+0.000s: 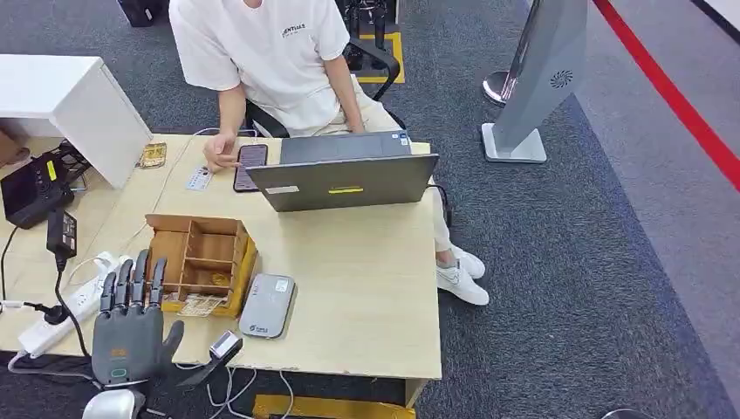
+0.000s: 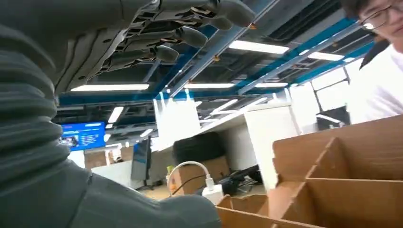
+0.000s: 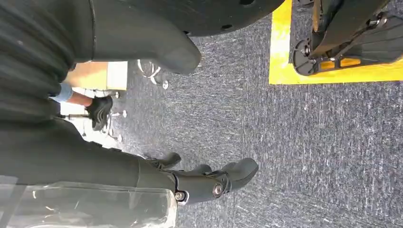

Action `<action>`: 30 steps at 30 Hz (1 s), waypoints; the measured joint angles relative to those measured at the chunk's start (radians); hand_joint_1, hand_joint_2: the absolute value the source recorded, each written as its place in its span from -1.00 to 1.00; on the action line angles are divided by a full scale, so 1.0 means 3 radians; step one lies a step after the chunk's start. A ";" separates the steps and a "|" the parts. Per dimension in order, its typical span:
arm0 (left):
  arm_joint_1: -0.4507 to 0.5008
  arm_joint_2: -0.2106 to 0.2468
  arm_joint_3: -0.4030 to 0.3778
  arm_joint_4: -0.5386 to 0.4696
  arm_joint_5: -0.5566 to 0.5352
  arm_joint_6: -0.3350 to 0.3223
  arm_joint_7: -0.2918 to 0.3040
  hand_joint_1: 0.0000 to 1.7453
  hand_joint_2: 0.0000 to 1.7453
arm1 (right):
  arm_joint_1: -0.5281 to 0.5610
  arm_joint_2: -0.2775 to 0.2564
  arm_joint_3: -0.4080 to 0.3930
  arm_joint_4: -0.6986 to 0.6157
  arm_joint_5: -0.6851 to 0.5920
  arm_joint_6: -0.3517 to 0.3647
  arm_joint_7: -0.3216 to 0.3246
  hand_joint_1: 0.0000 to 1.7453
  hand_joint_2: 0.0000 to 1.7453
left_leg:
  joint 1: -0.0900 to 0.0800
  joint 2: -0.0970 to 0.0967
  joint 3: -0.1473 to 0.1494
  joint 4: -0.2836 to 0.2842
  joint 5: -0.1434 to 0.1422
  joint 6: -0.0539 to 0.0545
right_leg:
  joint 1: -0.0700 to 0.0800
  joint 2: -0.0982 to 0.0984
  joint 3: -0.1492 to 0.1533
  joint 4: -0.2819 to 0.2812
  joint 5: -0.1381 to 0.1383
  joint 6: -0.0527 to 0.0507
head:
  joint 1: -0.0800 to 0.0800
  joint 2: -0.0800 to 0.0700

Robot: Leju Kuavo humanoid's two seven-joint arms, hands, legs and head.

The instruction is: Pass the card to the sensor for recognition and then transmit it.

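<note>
Reaching up at the near edge of the surface [image 1: 366, 288], the left hand [image 1: 131, 327] has its fingers straight and apart, and it holds nothing. It sits just beside the wooden box [image 1: 201, 262], on the side nearest the robot. In the left wrist view the box's open slots [image 2: 342, 185] are close in front of the hand.

The box is my landmark. A card [image 1: 202, 305] with a gold pattern lies at the foot of the box, touching its near side and just beside the left hand. I think this is the card to pick up, but I cannot be sure. The grey sensor [image 1: 267, 305] lies flat right next to the box, on the side away from the left hand. Far behind the box, a person [image 1: 270, 61] sits at a laptop [image 1: 345, 181].

The right hand [image 3: 209, 183] hangs low over the carpet. Its dark fingers look a bit curled and there seems to be nothing in them, but I cannot tell for sure.

So the job looks like it is only at the start. No card is in a hand yet. Picking up the card, showing it to the sensor, and passing it on are all left to do.
</note>
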 joint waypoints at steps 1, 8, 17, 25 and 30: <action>-0.0011 -0.0025 0.0052 0.0036 0.0000 0.0018 -0.0018 -1.00 1.00 | 0.0000 0.0000 0.0001 0.0000 0.0009 0.0000 0.0000 -1.00 1.00 | 0.0000 0.0000 0.0000 0.0000 0.0000 0.0000 | 0.0000 0.0000 0.0000 0.0000 0.0000 0.0000 | -0.0001 0.0000; -0.0085 -0.0221 0.0341 0.0321 0.0000 0.0018 -0.0231 -1.00 1.00 | -0.0002 0.0000 0.0015 0.0000 0.0043 0.0000 -0.0015 -1.00 1.00 | 0.0000 0.0000 0.0000 0.0000 0.0000 0.0000 | 0.0000 0.0000 0.0001 0.0000 0.0000 0.0000 | 0.0000 0.0000; -0.0231 -0.0299 0.0377 0.0627 0.0000 0.0051 -0.0279 -1.00 1.00 | -0.0005 0.0001 0.0074 0.0000 0.0112 0.0000 -0.0043 -1.00 1.00 | -0.0001 0.0000 0.0000 0.0000 0.0000 0.0000 | -0.0001 0.0000 0.0000 0.0000 0.0000 0.0000 | -0.0001 0.0000; -0.0367 -0.0300 0.0196 0.0855 0.0000 0.0288 -0.0257 -1.00 1.00 | -0.0013 0.0003 0.0083 0.0001 0.0149 0.0000 -0.0038 -1.00 1.00 | 0.0000 0.0000 0.0000 0.0000 0.0000 0.0000 | -0.0001 0.0000 0.0000 0.0000 0.0000 0.0000 | 0.0000 0.0000; -0.0398 -0.0281 0.0030 0.0930 0.0000 0.0370 -0.0218 -1.00 1.00 | -0.0018 0.0004 0.0083 0.0003 0.0111 0.0000 -0.0037 -1.00 1.00 | -0.0001 0.0000 0.0000 0.0000 0.0000 0.0000 | -0.0001 0.0001 0.0000 0.0000 0.0000 0.0000 | 0.0000 0.0000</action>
